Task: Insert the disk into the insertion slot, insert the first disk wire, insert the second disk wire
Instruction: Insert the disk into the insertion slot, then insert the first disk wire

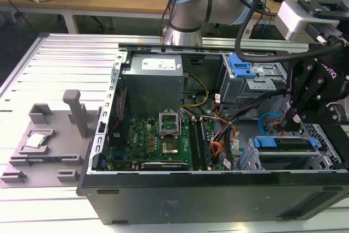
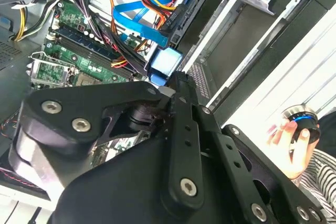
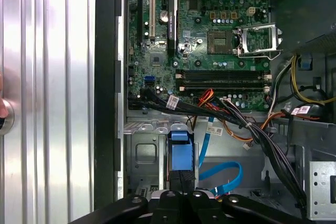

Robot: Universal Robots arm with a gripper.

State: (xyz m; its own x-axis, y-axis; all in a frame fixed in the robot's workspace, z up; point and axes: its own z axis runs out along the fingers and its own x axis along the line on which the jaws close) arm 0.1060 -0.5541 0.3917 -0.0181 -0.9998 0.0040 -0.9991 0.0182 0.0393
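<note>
The disk (image 1: 286,144) stands on edge in its blue carrier inside the insertion slot (image 1: 323,135), the low silver cage at the exterior view's right. My gripper (image 1: 294,125) hangs right above the disk's top edge. In the first wrist view the gripper (image 3: 181,181) has its fingers drawn together near the carrier's blue end (image 3: 181,156), with the cage's metal (image 3: 142,153) beside it. In the second wrist view the gripper (image 2: 176,78) is close to the same blue piece (image 2: 167,62). A loose blue flat wire (image 3: 223,174) loops next to the cage.
The taller grey cage with a blue tab (image 1: 240,69) stands behind the slot. Bundled black, orange and yellow cables (image 3: 236,124) run between the motherboard (image 1: 152,135) and the cages. A grey fixture (image 1: 49,140) lies outside the case. A person's hand (image 2: 289,140) holds a knob.
</note>
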